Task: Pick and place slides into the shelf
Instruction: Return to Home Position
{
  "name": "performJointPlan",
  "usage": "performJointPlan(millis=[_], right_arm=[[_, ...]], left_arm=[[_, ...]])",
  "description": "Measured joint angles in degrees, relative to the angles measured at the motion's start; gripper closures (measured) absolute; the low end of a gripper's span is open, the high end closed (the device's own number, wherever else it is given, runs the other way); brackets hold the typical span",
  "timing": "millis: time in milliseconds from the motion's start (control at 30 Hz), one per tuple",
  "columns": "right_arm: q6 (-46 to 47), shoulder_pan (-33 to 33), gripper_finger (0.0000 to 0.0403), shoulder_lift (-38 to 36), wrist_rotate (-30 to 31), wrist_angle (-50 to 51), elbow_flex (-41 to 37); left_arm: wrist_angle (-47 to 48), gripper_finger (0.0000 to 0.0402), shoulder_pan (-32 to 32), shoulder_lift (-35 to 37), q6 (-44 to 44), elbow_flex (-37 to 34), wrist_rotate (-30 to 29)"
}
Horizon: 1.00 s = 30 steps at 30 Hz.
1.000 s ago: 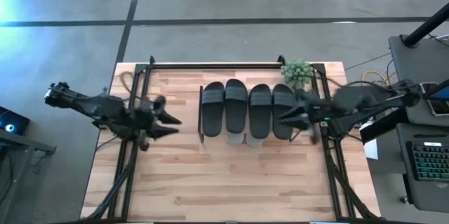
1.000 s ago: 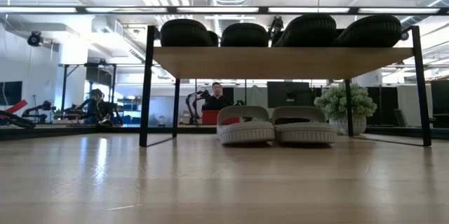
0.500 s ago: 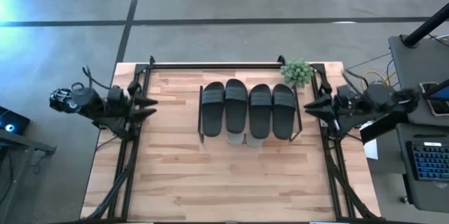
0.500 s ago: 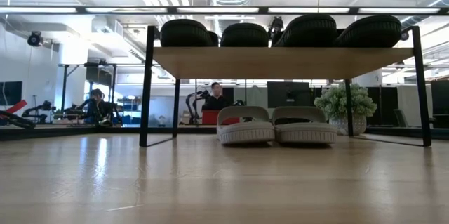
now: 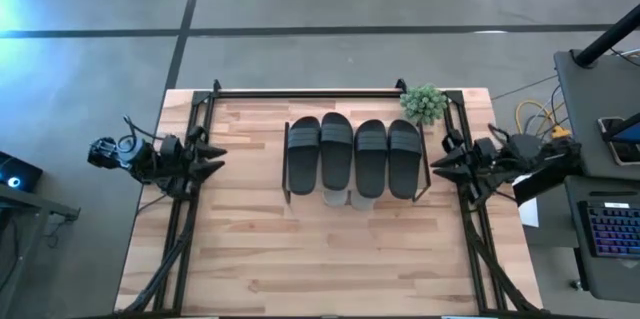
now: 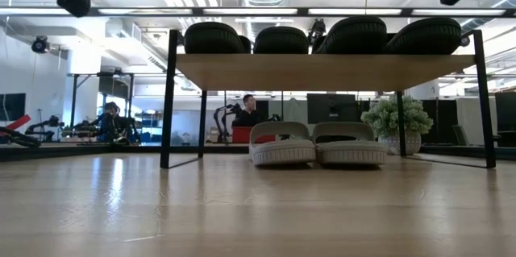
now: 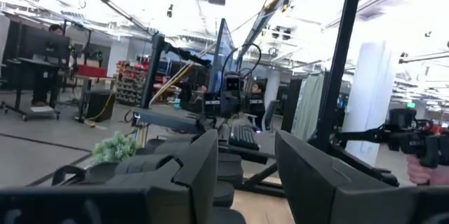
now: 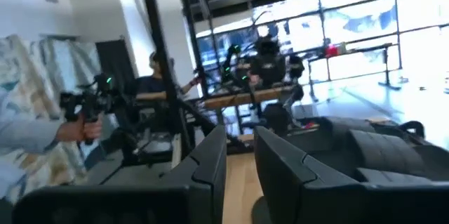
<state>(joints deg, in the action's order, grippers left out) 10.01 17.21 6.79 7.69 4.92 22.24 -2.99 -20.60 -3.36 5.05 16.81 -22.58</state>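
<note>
- Since a second ago, both my arms have drawn back from the shelf [image 5: 287,164]. My left gripper [image 5: 218,157] now hangs over the table's [image 5: 300,259] left edge and my right gripper [image 5: 434,162] over its right edge.
- High view: four black slides [image 5: 354,154] lie side by side on the shelf's top board, covering nearly all of it. The ends of two light grey slides [image 5: 350,199] peek out from under its near edge. A small plant [image 5: 424,104] stands just beside the shelf's far right corner. The left gripper is well apart from the slides and the right one close beside them, with the left part open, the right nearly shut and nothing held.
- Low view: the black slides sit in a row on the board. The grey pair rests on the tabletop beneath it, between the legs and touching each other. A person [image 6: 248,112] sits far behind.
- Left wrist view: my two fingers [image 7: 200,171] stand apart with an empty gap between them.
- Right wrist view: my fingers show a narrower gap, also empty, with the black slides just beyond them.
</note>
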Motion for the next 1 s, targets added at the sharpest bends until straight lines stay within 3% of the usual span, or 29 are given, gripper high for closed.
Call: performJointPlan(millis=[233, 400, 700, 1000], right_arm=[[0.4, 0.0, 0.0335, -6.6, 1.3, -0.3, -5.1], [0.7, 0.0, 0.0335, -6.5, 1.4, -1.0, -6.9], [0.5, 0.0, 0.0335, -6.8, 1.4, -1.7, -10.7], [-3.0, 0.0, 0.0335, -6.8, 1.4, -7.4, -16.3]], left_arm=[[0.5, 0.0273, 0.0, 1.5, 0.5, -3.0, -0.4], [1.0, 0.0273, 0.0, 1.7, 0.6, -4.6, -0.4], [2.8, 0.0273, 0.0, 1.7, 3.8, -8.4, -10.1], [9.7, 0.0273, 0.0, 1.8, 11.7, -11.0, -11.7]])
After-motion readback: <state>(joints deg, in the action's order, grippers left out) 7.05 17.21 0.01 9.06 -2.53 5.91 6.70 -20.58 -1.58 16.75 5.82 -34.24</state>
